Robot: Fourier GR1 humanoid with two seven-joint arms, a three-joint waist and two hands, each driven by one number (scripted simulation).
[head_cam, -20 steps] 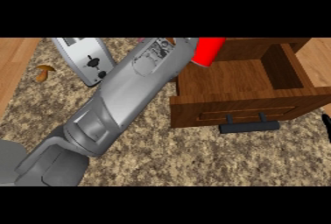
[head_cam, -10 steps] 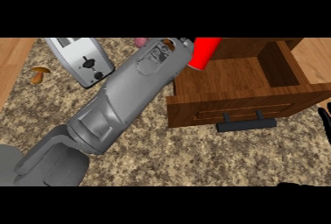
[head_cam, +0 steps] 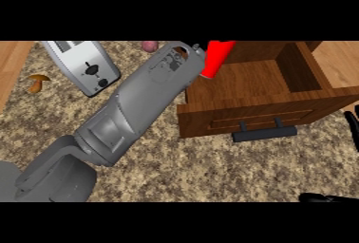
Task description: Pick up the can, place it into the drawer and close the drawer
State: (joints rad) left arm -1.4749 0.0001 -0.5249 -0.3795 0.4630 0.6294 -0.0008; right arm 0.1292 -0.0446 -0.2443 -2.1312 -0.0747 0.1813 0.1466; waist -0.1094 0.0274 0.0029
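The red can (head_cam: 217, 58) hangs tilted over the back left corner of the open wooden drawer (head_cam: 245, 116). It is at the end of my left forearm (head_cam: 144, 102), which runs from the lower left up to the top. Only a dark sliver of my left hand (head_cam: 195, 47) shows beside the wrist, closed on the can's upper part. The drawer's inside looks bare, and its black handle (head_cam: 265, 133) faces me. My right hand (head_cam: 353, 127) shows as black fingers at the right edge, beside the drawer's front corner, holding nothing.
A silver toaster (head_cam: 84, 66) stands at the upper left, with a brown mushroom (head_cam: 36, 83) to its left near the wooden strip. A pinkish object (head_cam: 149, 45) peeks in at the top. Speckled counter (head_cam: 210, 171) lies in front of the drawer.
The can has shifted slightly left and down over the drawer's back left corner along with my left arm. A dark part of my right arm now shows at the lower right.
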